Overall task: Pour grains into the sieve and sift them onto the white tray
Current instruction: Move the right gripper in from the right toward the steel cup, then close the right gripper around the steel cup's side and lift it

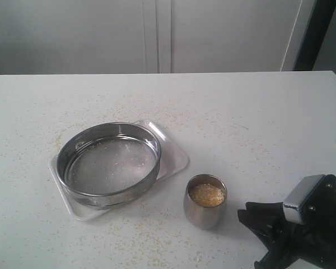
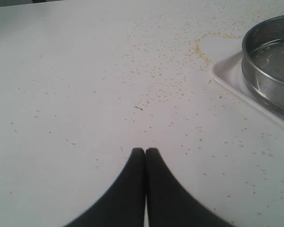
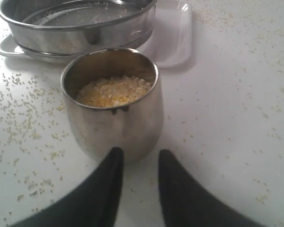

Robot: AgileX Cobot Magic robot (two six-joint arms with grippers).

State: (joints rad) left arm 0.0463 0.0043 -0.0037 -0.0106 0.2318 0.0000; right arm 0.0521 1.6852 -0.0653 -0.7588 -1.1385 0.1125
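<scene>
The sieve, a wide steel ring with a mesh bottom, rests on the white tray left of centre. A small steel cup stands to its right, holding the yellow and whitish grains. My right gripper is open just short of the cup, with the grains, the sieve and the tray beyond it. In the exterior view the right gripper is at the lower right. My left gripper is shut over bare table, apart from the sieve and the tray.
Sparse crumbs lie scattered over the white tabletop, thickest around the tray. A pale wall runs behind the table's far edge.
</scene>
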